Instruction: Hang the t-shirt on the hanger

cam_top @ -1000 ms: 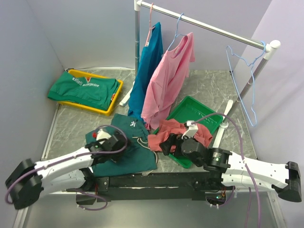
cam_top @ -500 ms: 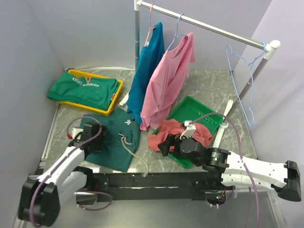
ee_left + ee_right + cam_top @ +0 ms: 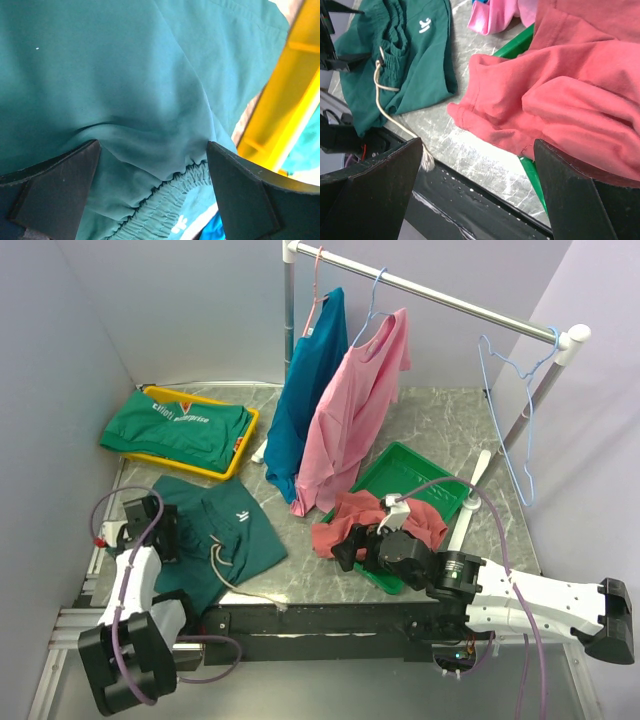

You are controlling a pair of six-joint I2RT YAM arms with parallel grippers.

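Note:
The salmon-red t-shirt lies crumpled, half in the green tray and half on the table. It fills the upper right of the right wrist view. The empty light blue hanger hangs at the right end of the rail. My right gripper is open, hovering over the t-shirt's near edge at the table front. My left gripper is open at the far left, jaws wide over dark green shorts.
A teal-blue t-shirt and a pink t-shirt hang on the rail. A yellow tray holds a folded green shirt. The shorts' drawstring trails to the table's front edge. Rack posts stand at the back and right.
My left arm has swung far left, and the dark green shorts have shifted left with it. My right gripper and the t-shirt have hardly moved.

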